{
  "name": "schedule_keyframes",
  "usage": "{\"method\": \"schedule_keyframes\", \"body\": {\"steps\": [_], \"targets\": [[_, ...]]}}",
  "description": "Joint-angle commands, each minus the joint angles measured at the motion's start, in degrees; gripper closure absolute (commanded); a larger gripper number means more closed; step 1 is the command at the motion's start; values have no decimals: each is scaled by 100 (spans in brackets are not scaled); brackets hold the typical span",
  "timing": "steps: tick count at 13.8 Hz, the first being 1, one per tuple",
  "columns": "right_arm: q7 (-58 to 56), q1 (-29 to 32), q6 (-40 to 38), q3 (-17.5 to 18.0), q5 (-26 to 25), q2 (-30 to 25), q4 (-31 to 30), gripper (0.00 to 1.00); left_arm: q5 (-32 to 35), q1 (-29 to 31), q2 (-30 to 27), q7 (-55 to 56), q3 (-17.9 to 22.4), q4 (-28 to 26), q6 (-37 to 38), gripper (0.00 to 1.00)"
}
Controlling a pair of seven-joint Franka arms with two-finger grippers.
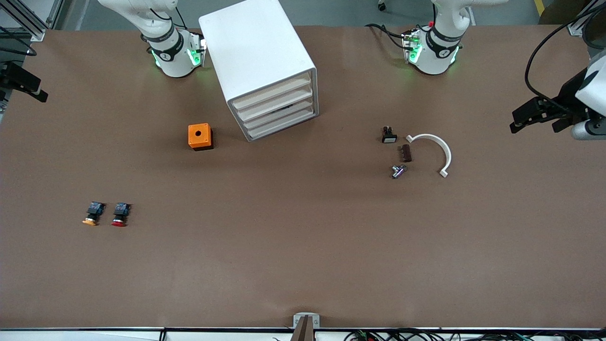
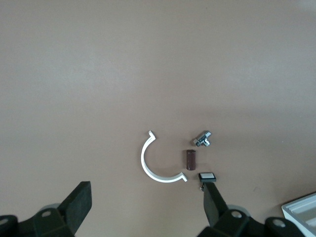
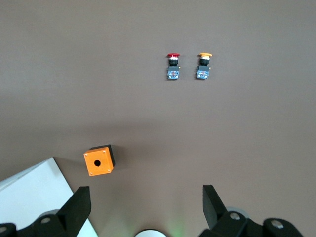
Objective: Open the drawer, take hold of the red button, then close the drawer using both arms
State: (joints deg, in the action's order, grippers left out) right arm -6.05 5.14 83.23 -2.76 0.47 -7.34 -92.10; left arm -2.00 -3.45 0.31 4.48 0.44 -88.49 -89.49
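front view: the drawer [image 1: 275, 97], second from the top of the cabinet [image 1: 259, 61], is shut. the button [image 1: 120, 214] lies on the counter [image 1: 303, 246], well nearer the camera than the cabinet, toward the right arm's end.

left wrist view: the left tool [image 2: 146, 202] hangs spread over the counter near a white clip [image 2: 153, 165].

right wrist view: the right tool [image 3: 146, 203] hangs spread by the cabinet. the button looks light and rigid; its squarish body should grip better than the cap.

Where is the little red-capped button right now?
The red-capped button lies on the table toward the right arm's end, right beside its orange-capped twin, and nearer the front camera than the orange cube.
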Motion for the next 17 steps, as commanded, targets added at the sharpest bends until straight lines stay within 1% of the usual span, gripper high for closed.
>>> {"method": "schedule_keyframes", "body": {"steps": [1, 4, 17], "targets": [[-292, 128, 36, 3, -65, -110, -72, 0, 60, 2, 4, 44, -26, 200, 142, 0], [-213, 110, 36, 21, -38, -110, -72, 0, 86, -33, 4, 53, -35, 226, 256, 0], [-204, 137, 27, 12, -12, -153, -116, 0, 60, -16, 13, 88, -35, 227, 265, 0]]}}
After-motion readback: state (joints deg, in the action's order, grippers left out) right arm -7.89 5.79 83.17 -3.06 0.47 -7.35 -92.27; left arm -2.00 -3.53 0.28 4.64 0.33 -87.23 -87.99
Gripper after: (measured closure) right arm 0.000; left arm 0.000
